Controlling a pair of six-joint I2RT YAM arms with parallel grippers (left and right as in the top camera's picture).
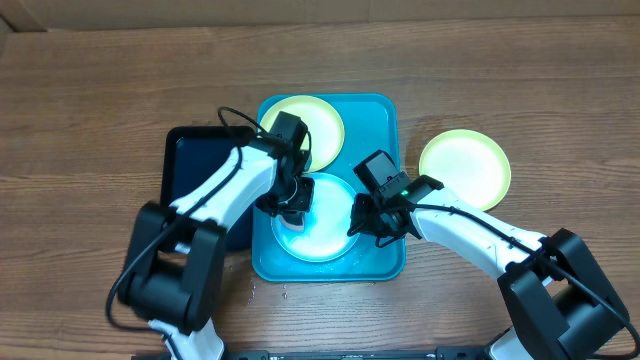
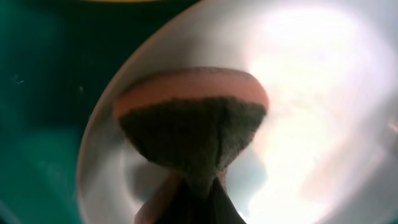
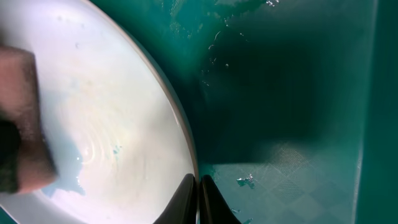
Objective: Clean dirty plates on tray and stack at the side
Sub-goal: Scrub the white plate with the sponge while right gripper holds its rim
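The light blue plate (image 1: pixel 325 235) lies on the turquoise tray (image 1: pixel 385 260). My left gripper (image 1: pixel 290 212) is shut on a pink and dark green sponge (image 2: pixel 193 127) and presses it onto this plate (image 2: pixel 311 93). My right gripper (image 1: pixel 358 225) is shut on the plate's right rim (image 3: pixel 183 134); its fingertips (image 3: pixel 199 186) pinch the edge. The sponge also shows at the left of the right wrist view (image 3: pixel 22 118). One yellow-green plate (image 1: pixel 305 125) lies at the tray's far end. The other yellow-green plate (image 1: pixel 465 168) sits on the table right of the tray.
A black tray (image 1: pixel 195 160) lies left of the turquoise tray, under my left arm. The turquoise tray floor (image 3: pixel 292 93) is wet, with droplets and small specks. The wooden table (image 1: pixel 90 120) surrounds everything.
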